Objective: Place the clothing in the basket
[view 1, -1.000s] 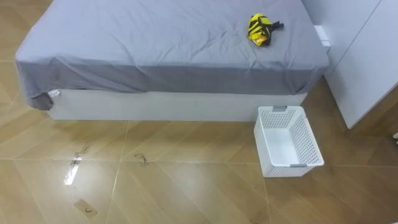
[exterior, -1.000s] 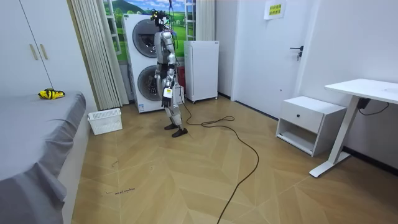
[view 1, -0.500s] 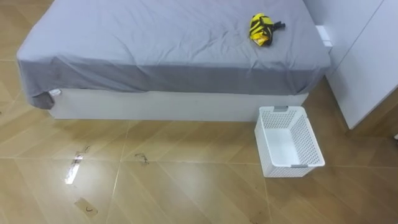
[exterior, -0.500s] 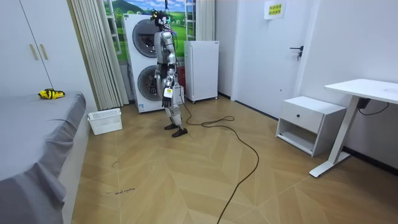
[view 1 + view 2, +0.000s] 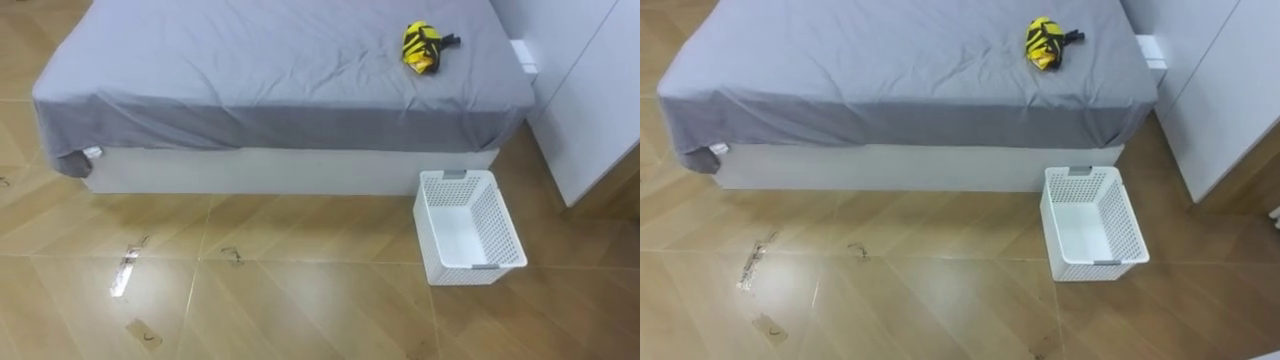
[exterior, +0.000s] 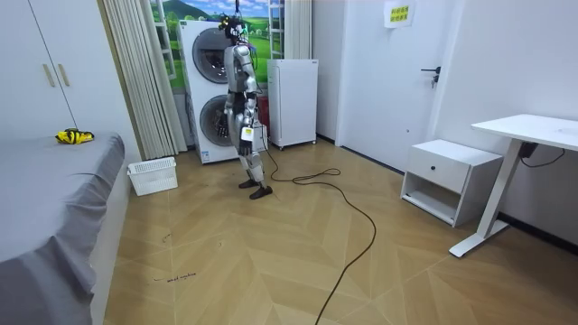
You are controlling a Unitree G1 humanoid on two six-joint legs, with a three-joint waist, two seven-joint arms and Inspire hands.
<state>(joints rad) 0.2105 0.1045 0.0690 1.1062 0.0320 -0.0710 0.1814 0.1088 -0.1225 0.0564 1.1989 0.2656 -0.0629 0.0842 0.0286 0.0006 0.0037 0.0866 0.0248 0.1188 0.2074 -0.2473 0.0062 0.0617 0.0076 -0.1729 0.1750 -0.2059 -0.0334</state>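
While clothes (image 5: 421,47) lie on the bed (image 5: 250,70), the basket (image 5: 503,222) stands beside it.

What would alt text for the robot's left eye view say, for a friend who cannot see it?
A bunched yellow-and-black garment lies on a grey-sheeted bed, near its far right corner. On the wooden floor below it, close beside the bed, stands an empty white perforated basket. A white cupboard fills the right edge.

- Glossy brown herringbone wood floor (image 6: 271,262).
- Low white bed with a grey sheet (image 5: 250,60), beside a tall white wardrobe (image 6: 45,81).
- Stacked white washing machines (image 6: 209,90) by beige curtains (image 6: 135,81).
- White desk (image 6: 533,131) and white bedside cabinet (image 6: 449,176).
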